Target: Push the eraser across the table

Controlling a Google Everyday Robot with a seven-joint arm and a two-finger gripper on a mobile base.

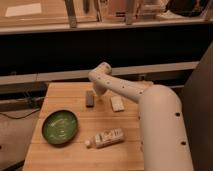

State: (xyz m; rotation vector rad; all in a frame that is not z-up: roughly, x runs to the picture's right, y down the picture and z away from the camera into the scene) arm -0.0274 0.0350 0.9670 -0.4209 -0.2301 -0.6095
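The eraser (90, 98) is a small dark grey oblong block lying lengthwise on the far middle of the light wooden table (75, 155). My gripper (98, 91) hangs down from the bent end of the white arm. It sits just right of the eraser's far end, very close to it; I cannot tell whether they touch. The arm (130, 90) reaches in from the lower right across the table's right side.
A small white block (117, 103) lies right of the eraser, next to the arm. A green bowl (60, 126) sits at the front left. A pale bottle (105, 138) lies on its side at the front middle. A dark shelf runs behind the table.
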